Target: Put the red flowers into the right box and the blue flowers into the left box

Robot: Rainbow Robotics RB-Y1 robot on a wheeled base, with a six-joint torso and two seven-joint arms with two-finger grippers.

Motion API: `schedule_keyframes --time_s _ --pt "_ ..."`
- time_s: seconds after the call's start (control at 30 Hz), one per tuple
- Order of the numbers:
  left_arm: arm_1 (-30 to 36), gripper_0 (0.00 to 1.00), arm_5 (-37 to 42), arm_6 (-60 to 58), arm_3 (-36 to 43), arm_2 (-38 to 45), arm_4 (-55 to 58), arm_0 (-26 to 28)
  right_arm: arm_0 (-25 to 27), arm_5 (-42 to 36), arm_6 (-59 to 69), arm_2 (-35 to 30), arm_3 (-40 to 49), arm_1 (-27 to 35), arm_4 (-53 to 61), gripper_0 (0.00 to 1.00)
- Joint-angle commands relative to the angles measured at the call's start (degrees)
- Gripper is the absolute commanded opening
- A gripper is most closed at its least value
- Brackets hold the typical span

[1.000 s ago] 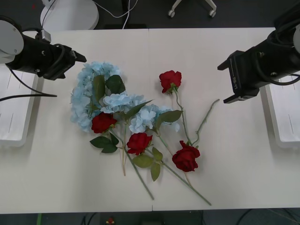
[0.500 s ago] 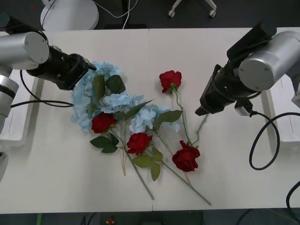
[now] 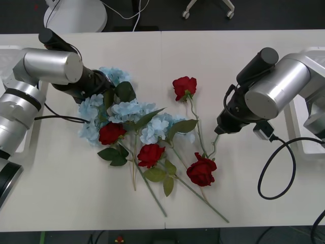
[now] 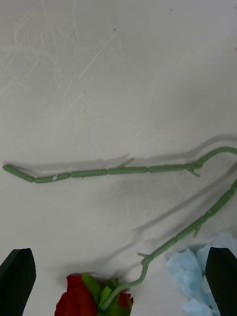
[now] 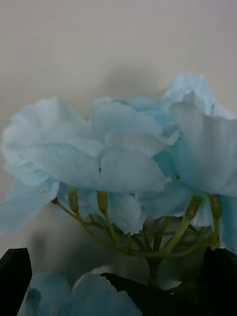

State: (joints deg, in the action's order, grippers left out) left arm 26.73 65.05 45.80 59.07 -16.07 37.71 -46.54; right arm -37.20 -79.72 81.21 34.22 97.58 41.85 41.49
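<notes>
Now both white plastic trays, the left box [image 3: 20, 140] and the right box [image 3: 304, 137], are seen at the table's [image 3: 203, 61] sides; what is in them is hidden. The left gripper [image 5: 118, 284] is held wide apart at the fluffy pale blue flowers [image 5: 123, 158]. The right gripper [image 4: 118, 284] is spread wide above a dark red flower [image 4: 84, 298] and its thin green stem [image 4: 192, 229].

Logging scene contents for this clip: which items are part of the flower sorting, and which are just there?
Job:
red flowers
blue flowers
left box
right box
left gripper, open at the blue flowers
right gripper, open over a rose stem

Lying about:
table
black cable

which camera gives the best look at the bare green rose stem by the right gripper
The right wrist view: the stem lies unobstructed on the table. The front view shows it mostly hidden under the right gripper. The left wrist view shows blue flowers.
</notes>
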Motion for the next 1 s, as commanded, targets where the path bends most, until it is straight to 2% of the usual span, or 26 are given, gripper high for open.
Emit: schedule_keyframes --time_s 0.03,0.3,0.37,0.4,0.43,0.8,1.0 --pt "-2.5 1.0 -2.6 0.0 -1.5 -4.1 -1.4 -2.9 4.2 -0.6 -0.8 -1.3 1.3 -3.0 -4.1 1.0" --pt "-4.1 1.0 -4.5 1.3 -4.0 -4.4 -2.8 -2.9 7.6 -1.9 -0.7 -2.0 1.2 -7.2 -11.8 1.0" --pt "-4.1 0.59 -4.5 1.6 -4.0 -4.4 -3.2 -2.9 8.3 -2.0 -0.7 -2.7 1.1 -8.5 -13.6 1.0" --pt "-4.1 0.17 -4.5 1.6 -4.0 -4.3 -3.2 -2.9 8.4 -2.2 -0.7 -3.0 0.7 -9.0 -14.1 1.0" --pt "-4.1 0.0 -4.5 1.7 -4.0 -4.4 -3.2 -2.9 8.4 -2.3 -0.8 -3.4 0.1 -9.4 -14.4 1.0" --pt "-3.8 0.0 -9.6 1.5 -3.8 -2.8 -2.7 -2.9 8.2 -0.8 -0.7 -5.1 -6.2 -15.1 -20.7 1.0" --pt "-1.9 0.0 -10.8 2.0 -0.1 0.0 -2.8 -2.9 8.2 -0.1 -0.8 -5.7 -7.5 -16.5 -21.5 1.0"
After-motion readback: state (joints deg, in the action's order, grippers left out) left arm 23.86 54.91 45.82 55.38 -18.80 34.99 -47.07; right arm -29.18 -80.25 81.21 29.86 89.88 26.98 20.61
